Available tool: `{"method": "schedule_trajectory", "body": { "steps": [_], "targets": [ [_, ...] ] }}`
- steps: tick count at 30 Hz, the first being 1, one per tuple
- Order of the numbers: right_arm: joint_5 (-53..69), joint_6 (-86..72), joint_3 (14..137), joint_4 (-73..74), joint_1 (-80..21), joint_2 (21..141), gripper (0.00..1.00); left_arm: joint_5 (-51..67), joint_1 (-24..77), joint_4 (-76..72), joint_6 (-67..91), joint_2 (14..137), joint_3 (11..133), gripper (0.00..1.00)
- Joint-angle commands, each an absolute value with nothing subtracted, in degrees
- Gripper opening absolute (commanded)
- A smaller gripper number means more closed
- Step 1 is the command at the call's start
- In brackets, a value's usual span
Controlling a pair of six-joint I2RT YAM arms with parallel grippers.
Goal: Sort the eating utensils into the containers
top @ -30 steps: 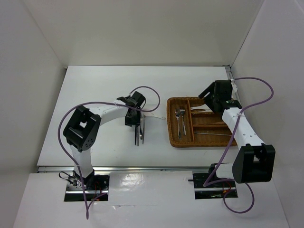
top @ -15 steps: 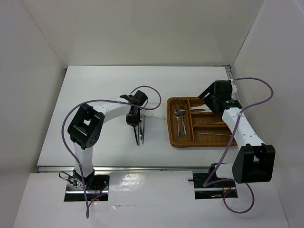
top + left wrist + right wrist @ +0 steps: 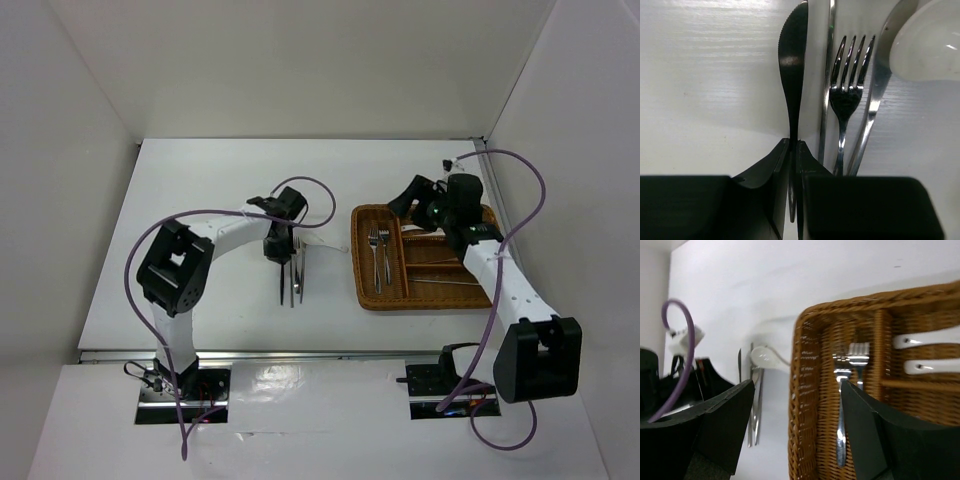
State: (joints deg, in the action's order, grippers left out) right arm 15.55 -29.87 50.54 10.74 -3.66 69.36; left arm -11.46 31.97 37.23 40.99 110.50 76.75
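Right end effector [image 3: 797,387] has swung left over tray [image 3: 362,292], wide open; left end effector [image 3: 793,146] pinches knife [image 3: 792,75] handle, blade running up frame.

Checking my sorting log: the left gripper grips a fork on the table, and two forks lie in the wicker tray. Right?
No: the left gripper grips the knife, not a fork; the left wrist view shows the fork lying free beside it. Two forks do lie in the wicker tray.

The white table [image 3: 190,190] bears a wicker tray [image 3: 356,262] and, nearby, a knife [image 3: 792,75], fork [image 3: 846,95] and white spoon [image 3: 927,45].
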Motion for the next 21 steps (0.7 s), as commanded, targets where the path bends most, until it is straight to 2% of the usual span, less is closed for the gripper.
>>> {"method": "schedule_trajectory", "body": {
  "steps": [1, 12, 21],
  "targets": [
    [22.93, -25.22, 50.97, 3.79, -6.58, 71.18, 0.78, -9.93, 30.59, 36.47, 42.54, 103.47, 79.53, 0.20],
    [35.41, -23.04, 57.56, -3.87, -17.74, 80.41, 0.78, -6.25, 26.89, 35.70, 51.58, 98.96, 88.76, 0.20],
    [32.97, -18.72, 64.33, -3.35, -27.50, 86.12, 0.80, 0.34, 28.12, 32.61, 52.65, 99.49, 92.64, 0.21]
  ]
}}
